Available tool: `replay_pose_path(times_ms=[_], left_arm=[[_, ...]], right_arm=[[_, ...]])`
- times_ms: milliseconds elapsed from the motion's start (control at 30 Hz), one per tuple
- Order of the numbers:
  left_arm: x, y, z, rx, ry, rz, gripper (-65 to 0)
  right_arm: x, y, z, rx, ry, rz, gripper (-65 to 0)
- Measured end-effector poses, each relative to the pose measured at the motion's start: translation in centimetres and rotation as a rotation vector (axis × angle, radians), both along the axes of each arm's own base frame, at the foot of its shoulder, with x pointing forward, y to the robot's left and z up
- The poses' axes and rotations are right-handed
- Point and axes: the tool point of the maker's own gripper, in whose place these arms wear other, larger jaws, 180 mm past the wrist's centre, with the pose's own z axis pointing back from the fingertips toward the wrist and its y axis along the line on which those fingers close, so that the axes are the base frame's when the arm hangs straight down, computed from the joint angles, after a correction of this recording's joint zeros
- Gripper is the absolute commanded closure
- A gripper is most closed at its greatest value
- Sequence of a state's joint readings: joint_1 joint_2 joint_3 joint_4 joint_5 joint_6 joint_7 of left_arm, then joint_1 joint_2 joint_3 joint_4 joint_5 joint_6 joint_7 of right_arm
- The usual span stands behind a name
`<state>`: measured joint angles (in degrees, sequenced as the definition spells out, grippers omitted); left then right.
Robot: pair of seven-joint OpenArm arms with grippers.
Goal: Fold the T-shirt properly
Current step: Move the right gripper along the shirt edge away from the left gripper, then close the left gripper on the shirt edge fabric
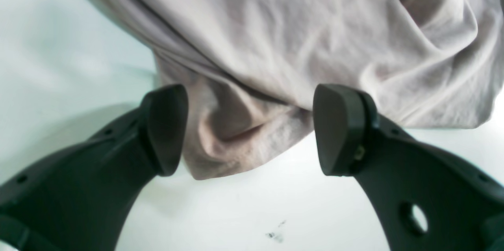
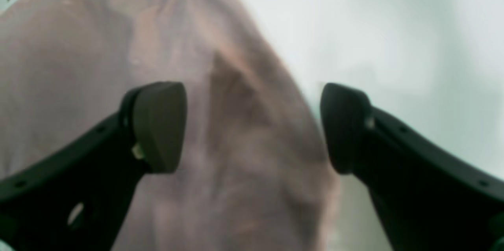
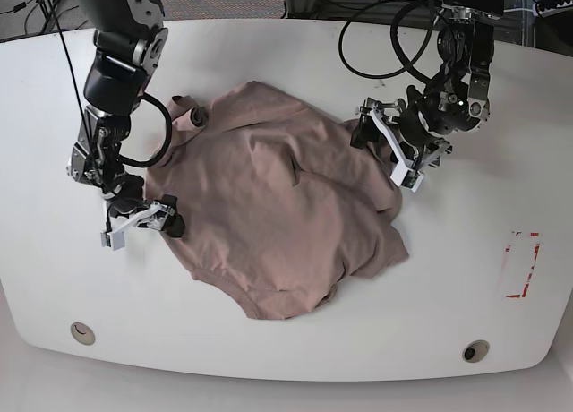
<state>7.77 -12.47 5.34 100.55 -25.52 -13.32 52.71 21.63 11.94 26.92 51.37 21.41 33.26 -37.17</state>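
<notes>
The T-shirt (image 3: 277, 206) is seen lying crumpled and unfolded in the middle of the white table (image 3: 501, 331), hem and sleeves bunched, so no fold is judged done yet and flattening plus all folds are left. The left gripper (image 1: 250, 129) is held with jaws spread wide over a bunched edge of the fabric, nothing gripped. The right gripper (image 2: 252, 127) is likewise held wide apart at the shirt's opposite edge, nothing clamped.

The T-shirt (image 3: 277, 206) lay crumpled at the table's (image 3: 501, 98) centre, the right gripper (image 3: 154, 219) at its left edge, the left gripper (image 3: 389, 148) at its far right edge.
</notes>
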Motion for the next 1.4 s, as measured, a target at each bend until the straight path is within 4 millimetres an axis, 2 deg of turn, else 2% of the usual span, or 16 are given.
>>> replay_pose_path(times_ms=[167, 333, 400, 500, 633, 733, 800, 900, 1067, 1400], left_arm=[[0.0, 0.0, 0.0, -0.001, 0.001, 0.000, -46.1], [0.0, 0.0, 0.0, 0.000, 0.000, 0.001, -46.3], [0.0, 0.0, 0.0, 0.000, 0.000, 0.001, -46.3], [0.2, 0.4, 0.2, -0.006, -0.004, 0.018, -46.3], [0.6, 1.5, 0.7, -0.002, -0.032, 0.015, -46.4], [0.9, 2.3, 1.1, 0.002, -0.055, 0.010, -46.5], [1.1, 2.9, 1.3, -0.001, -0.069, 0.024, -46.7], [1.4, 3.5, 1.7, -0.013, -0.085, 0.045, -47.5], [1.2, 3.6, 1.7, -0.007, -0.086, 0.020, -53.1], [0.3, 3.8, 0.8, 0.017, -0.029, 0.007, -54.0]], right_arm=[[0.2, 1.7, 0.0, 0.034, -0.012, 0.014, -50.3], [0.3, 1.9, 0.0, 0.040, -0.017, 0.012, -49.8], [0.3, 1.9, 0.0, 0.040, -0.017, 0.012, -47.1], [0.2, 1.9, -0.1, 0.042, -0.015, 0.011, -35.8], [-0.2, 1.9, -0.5, 0.036, 0.003, 0.018, -16.5], [-0.5, 1.9, -0.8, 0.030, 0.017, 0.023, -5.2], [-0.6, 2.0, -1.0, 0.029, 0.025, 0.027, -1.3], [-0.7, 1.9, -1.1, 0.022, 0.031, 0.031, -0.6], [-0.8, 1.4, -1.3, -0.022, 0.042, 0.041, -0.6], [-0.7, 1.3, -1.4, -0.043, 0.046, 0.047, -0.6]])
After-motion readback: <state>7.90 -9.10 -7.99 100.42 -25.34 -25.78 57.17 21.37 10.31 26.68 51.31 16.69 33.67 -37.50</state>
